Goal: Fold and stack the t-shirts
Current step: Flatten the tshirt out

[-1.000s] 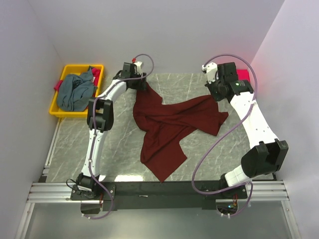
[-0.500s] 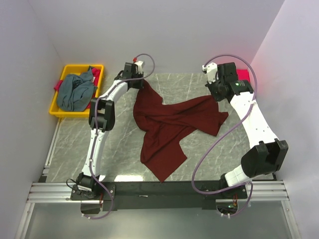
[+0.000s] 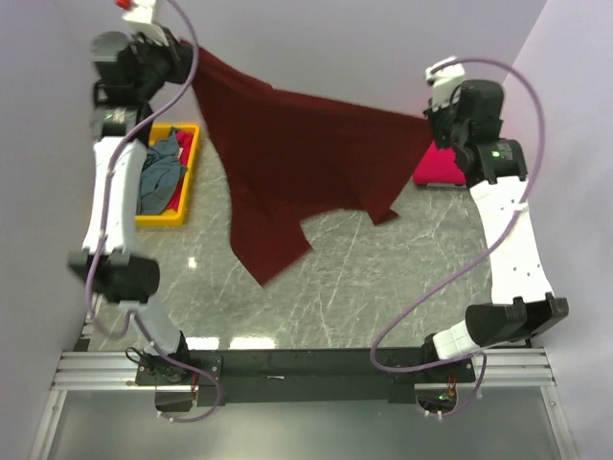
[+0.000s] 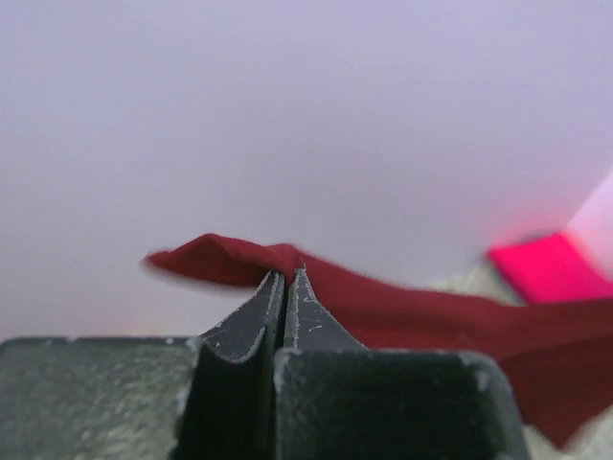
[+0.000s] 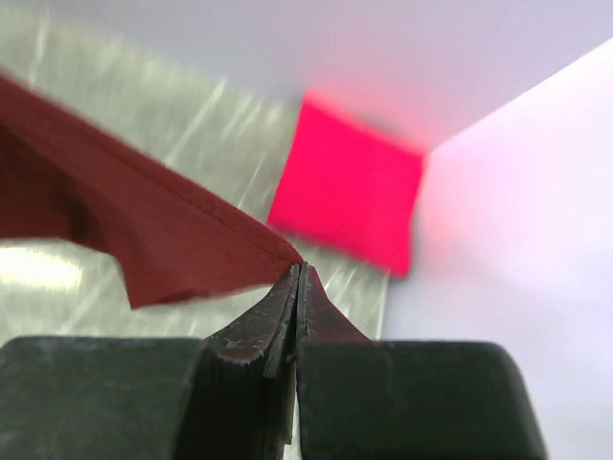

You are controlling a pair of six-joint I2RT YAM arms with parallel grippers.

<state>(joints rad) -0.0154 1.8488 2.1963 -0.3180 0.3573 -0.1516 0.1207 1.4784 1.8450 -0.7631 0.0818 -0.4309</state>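
L pincer (image 3: pixel 182 59) is clenched on one edge of the maroon t-shirt (image 3: pixel 287 153) high over the desk's (image 3: pixel 383 287) far-left corner. R pincer (image 3: pixel 433 117) is clenched on the opposite edge near the far-right corner. Cloth hangs spread betw. them, prob. to open it out flat before laying down for the fold. Pink-red t-shirt (image 3: pixel 436 168) sits at the far-right corner, looks folded, likely the stack base. Grey-blue t-shirt (image 3: pixel 158 177) is bunched in the yellow bin (image 3: pixel 158 218) at the far-left corner.

light: bright, even | glare: table (image 3: pixel 364 287) sheen | wrist cams: maroon t-shirt (image 4: pixel 431 311) blurry, bg soft
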